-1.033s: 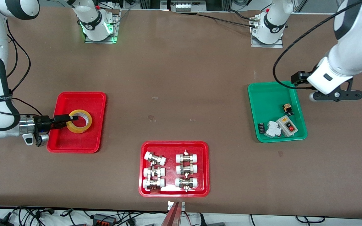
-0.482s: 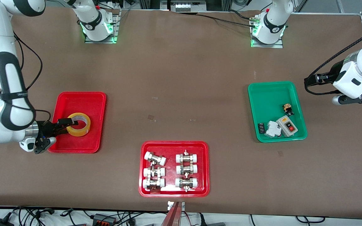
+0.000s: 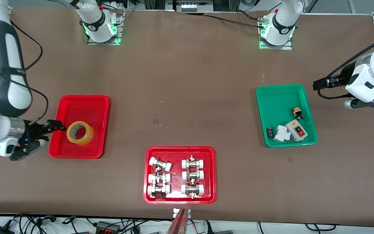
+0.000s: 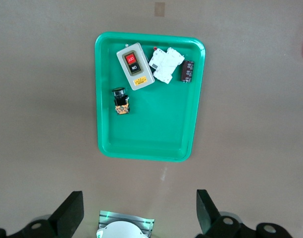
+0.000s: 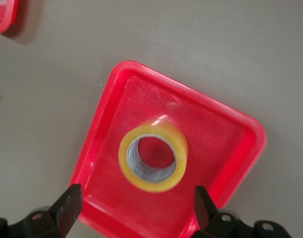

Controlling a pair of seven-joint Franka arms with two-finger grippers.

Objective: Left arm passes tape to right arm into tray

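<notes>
Since a second ago we see the right gripper [image 3: 52, 130] pull off the tape [image 3: 80, 133] and back to the edge of the tray [image 3: 83, 100], while the left gripper [image 3: 367, 102] has drawn away from the green tray [image 3: 278, 94] toward its own end of the table [image 3: 187, 81].

We count two arms, three trays, one tape roll, six pipe fittings and four electrical parts. Both red trays sit toward the right arm's half, the wider tray [image 3: 180, 151] with its six fittings [image 3: 175, 177] nearest the front camera. In the green tray lie a switch box [image 4: 134, 65], a white breaker [image 4: 166, 64], a small dark part [image 4: 187, 71] and a black-and-orange button [image 4: 121, 100].

In the plain red tray the tape lies flat, released. It is a translucent yellow ring with a wide hollow core and a greyish inner wall, and the red tray floor shows through the hole.

Our right gripper hangs over the tray's rim at the right arm's end, fingers [image 5: 67, 206] spread wide and holding nothing. Our left gripper hangs over bare table beside the green tray, fingers [image 4: 70, 215] likewise spread and empty.
</notes>
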